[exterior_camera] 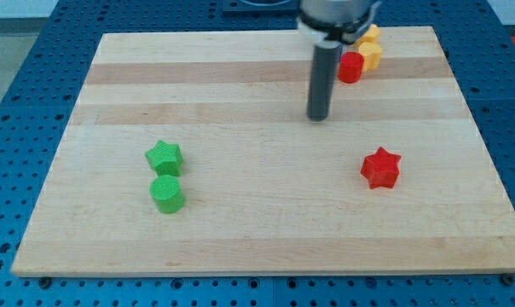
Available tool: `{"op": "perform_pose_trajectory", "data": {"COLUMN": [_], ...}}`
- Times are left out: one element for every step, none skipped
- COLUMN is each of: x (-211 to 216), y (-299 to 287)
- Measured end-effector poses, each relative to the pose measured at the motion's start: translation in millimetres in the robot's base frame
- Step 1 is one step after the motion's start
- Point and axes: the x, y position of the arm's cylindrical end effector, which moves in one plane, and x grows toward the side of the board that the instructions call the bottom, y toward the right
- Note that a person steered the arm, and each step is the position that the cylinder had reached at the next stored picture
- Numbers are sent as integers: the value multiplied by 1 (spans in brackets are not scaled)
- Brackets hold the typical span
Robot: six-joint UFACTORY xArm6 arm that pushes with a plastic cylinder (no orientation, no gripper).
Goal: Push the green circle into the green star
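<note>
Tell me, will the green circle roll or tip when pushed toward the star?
The green circle stands on a flat end, so it should slide. It looks squat, so tipping seems unlikely. An off-centre push from my tip might glance it past the green star.

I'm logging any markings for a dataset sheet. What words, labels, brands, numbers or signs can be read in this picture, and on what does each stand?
None: no readable text shows in the camera view.
The pale wooden board, the green star block, the green round block, the red star block, the red and yellow blocks at the view's top and the dark rod with my tip are all unmarked.
</note>
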Motion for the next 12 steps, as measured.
{"op": "perform_pose_trajectory", "data": {"x": [39, 84, 104, 105, 148, 166, 166, 166, 160, 147, 144, 144], "y": [-39, -81, -104, -104, -104, -110, -132, -150, -176, -207, -207, -201]}}
